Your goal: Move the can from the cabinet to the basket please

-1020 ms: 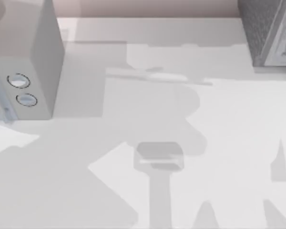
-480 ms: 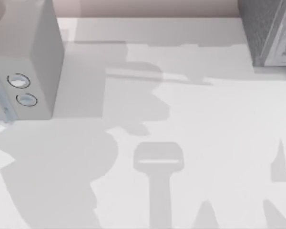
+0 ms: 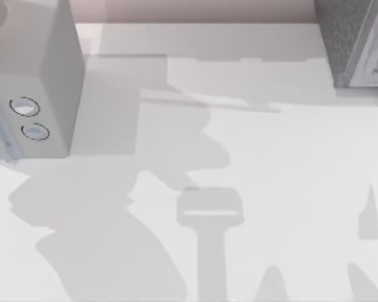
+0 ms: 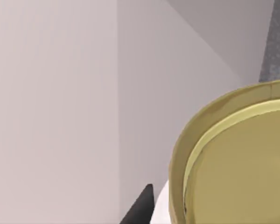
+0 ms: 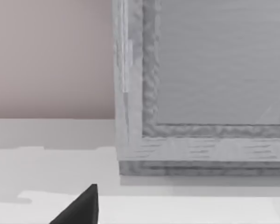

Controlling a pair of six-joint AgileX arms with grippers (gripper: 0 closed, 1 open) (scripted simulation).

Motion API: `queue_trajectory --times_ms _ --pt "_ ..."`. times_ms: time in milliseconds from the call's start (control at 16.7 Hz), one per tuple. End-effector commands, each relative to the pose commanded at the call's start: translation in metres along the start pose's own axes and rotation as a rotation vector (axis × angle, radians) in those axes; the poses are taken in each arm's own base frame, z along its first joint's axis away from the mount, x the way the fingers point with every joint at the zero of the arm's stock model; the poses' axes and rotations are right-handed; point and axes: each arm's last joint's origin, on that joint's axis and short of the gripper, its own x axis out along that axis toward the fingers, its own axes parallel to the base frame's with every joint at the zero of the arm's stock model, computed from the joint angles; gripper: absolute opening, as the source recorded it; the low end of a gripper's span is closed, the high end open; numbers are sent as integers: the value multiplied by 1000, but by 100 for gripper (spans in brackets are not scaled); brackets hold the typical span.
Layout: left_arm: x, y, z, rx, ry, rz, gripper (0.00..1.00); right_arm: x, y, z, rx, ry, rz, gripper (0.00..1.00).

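Although the can (image 4: 238, 168) is very close to the left gripper (image 4: 142, 207), with its gold round top large in the left wrist view and a little of its white body beside it, I cannot tell if the jaws are closed on it or only near it. Pale flat walls meeting in a corner stand behind the can, so I judge that it is near the white box (image 3: 53, 82) at the left side of the surface (image 3: 290, 163). I judge the task to be in its early part: the can is reached or perhaps taken, and the carrying and the placing in the basket are left to do.

The white box has two round dials (image 3: 29, 118) on its front; what is inside it is hidden. A grey textured box (image 3: 343, 41) stands at the far right corner. The right gripper (image 5: 81, 205) waits near its framed grey face, which looks bare, and the state of its jaws I cannot tell.
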Motion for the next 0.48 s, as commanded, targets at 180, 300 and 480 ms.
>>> queue_trajectory --times_ms 180,300,480 --pt "2 -10 -3 0 23 -4 0 0 0 0 0 0 0 100" --pt "2 -10 -3 0 25 -5 0 0 0 0 0 0 0 100" --pt "2 -10 -3 0 25 -5 0 0 0 0 0 0 0 100"
